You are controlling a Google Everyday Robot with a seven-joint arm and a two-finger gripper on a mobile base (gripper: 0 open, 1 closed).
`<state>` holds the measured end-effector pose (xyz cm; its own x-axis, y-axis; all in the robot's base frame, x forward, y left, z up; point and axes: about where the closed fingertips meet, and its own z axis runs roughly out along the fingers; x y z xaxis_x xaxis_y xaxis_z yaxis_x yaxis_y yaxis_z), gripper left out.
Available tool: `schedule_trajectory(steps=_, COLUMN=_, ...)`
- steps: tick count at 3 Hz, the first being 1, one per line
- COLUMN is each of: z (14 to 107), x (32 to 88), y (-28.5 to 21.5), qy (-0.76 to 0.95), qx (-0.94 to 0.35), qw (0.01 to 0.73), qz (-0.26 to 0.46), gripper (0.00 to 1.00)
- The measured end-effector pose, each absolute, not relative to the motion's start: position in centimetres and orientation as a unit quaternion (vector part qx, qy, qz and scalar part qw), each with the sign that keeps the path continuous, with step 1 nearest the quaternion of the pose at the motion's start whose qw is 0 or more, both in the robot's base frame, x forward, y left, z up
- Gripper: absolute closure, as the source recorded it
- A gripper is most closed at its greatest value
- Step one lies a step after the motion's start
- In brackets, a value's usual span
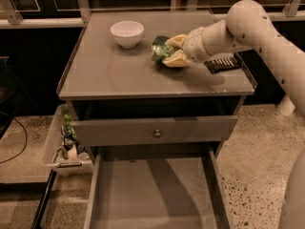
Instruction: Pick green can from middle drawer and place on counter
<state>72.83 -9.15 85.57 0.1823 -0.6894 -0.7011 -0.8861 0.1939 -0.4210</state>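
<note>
1. Storage bin [51, 146]: clear plastic, rounded rim, on the floor at the desk's left flank. It holds small mixed items, one of them green; they cannot be told apart further.
2. Desk [114, 73]: flat grey squarish top, smooth with a slight gloss, thin raised rims along the sides.
3. Bowl [127, 34]: white, round and glossy, upright on the rear left of the desk, well apart from the can.
4. Middle drawer [152, 197]: wide, shallow and grey, pulled fully out at the bottom of the view, with a bare flat floor and low side walls.
5. Drawer front [190, 130]: grey flat panel above the open drawer, shut, with a small round metallic knob [157, 133] at its centre.
6. Green can [158, 51]: dark green metal with lighter mottled print, lying tilted on its side over the rear middle of the desk. Contact with the surface cannot be told.
7. Gripper [167, 51]: cream-coloured, reaching in from the right, jaws clamped on the green can from its far and near sides.
8. Ridged object [222, 64]: black, flat and oblong, on the desk's right edge.
9. Arm [248, 25]: off-white, smooth, thick rounded segments with a bulbous joint, speckled with small dark dots.
10. Floor [257, 147]: speckled terrazzo.
</note>
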Motion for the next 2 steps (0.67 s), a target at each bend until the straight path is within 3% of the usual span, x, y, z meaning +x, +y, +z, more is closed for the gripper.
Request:
schedule_trajectory(steps=1, z=85.31, x=73.05, y=-9.09, qy=0.636, qx=-0.622, qw=0.443, qz=0.114, gripper=0.91)
schedule_trajectory(steps=2, z=85.32, x=73.05, y=-9.09, qy=0.635, qx=-0.622, qw=0.443, qz=0.114, gripper=0.68)
